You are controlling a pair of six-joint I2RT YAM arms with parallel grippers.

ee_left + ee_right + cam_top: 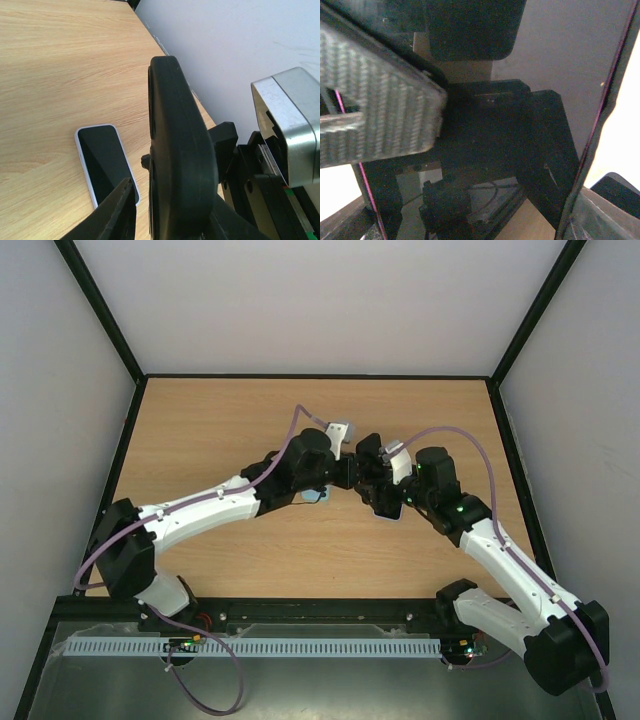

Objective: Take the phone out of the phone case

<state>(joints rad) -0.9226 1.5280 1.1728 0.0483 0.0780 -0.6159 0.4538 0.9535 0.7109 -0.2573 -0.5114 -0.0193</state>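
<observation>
Black case (175,150) held edge-on above the table (50,75), phone (105,162) still inside
Face up on the wood, another phone sits below and beside the case, apart from it. The left gripper (343,472) appears clamped narrow on the case; the right gripper (372,480) meets it from the far side, its grip unreadable. Extraction is not done yet: once the phone is out, the case is best lowered onto bare wood clear of the screen, one gripper letting go before the other
</observation>
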